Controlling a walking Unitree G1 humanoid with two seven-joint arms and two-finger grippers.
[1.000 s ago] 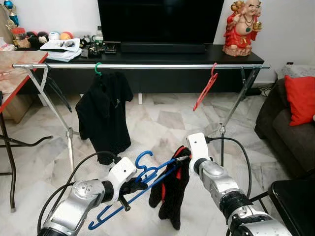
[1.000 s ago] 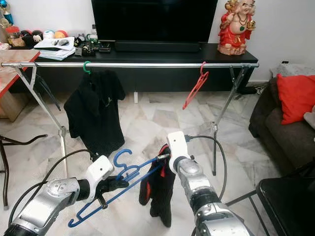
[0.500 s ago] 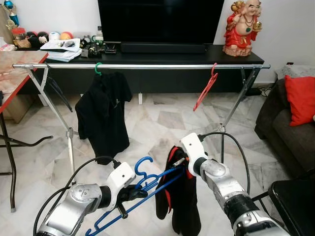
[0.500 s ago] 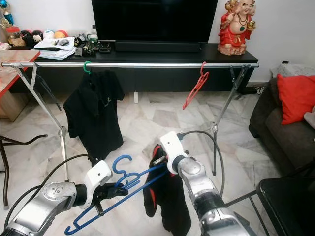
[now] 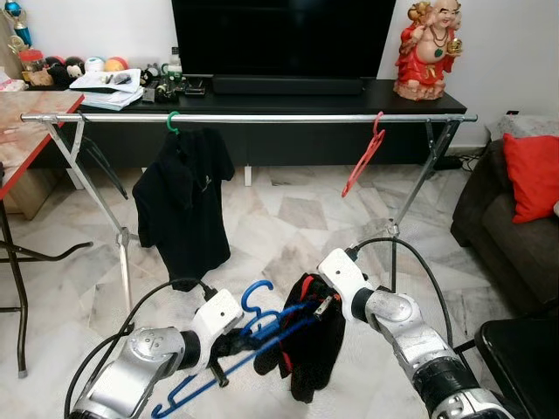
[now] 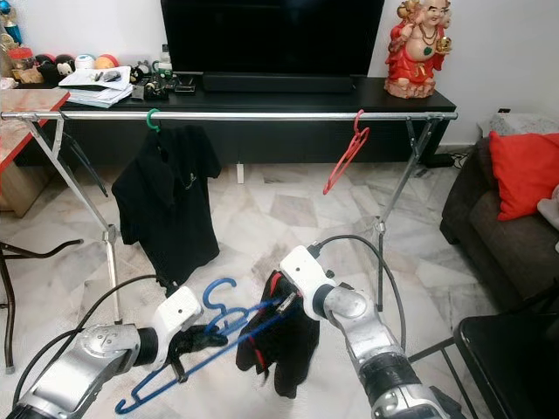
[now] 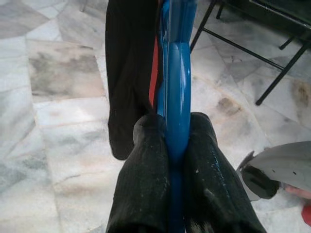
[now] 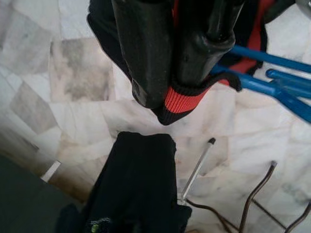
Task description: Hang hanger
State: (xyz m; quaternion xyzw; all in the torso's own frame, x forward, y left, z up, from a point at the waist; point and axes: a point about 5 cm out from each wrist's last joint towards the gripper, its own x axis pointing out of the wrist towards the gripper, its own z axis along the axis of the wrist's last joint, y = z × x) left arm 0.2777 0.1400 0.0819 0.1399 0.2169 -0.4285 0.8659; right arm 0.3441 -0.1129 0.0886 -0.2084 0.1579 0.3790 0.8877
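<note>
Low in front of the rail (image 5: 262, 117), the left gripper (image 5: 229, 342) is clamped on the blue hanger (image 5: 262, 327), fingers (image 7: 146, 194) pressed to either side of its bar. At three o'clock from it, the right gripper (image 5: 325, 303) pinches the red-trimmed black garment (image 5: 310, 349) draped on that hanger. On the rail hang a black shirt (image 5: 182, 205) and a red hanger (image 5: 365, 157). No lettering is legible anywhere.
</note>
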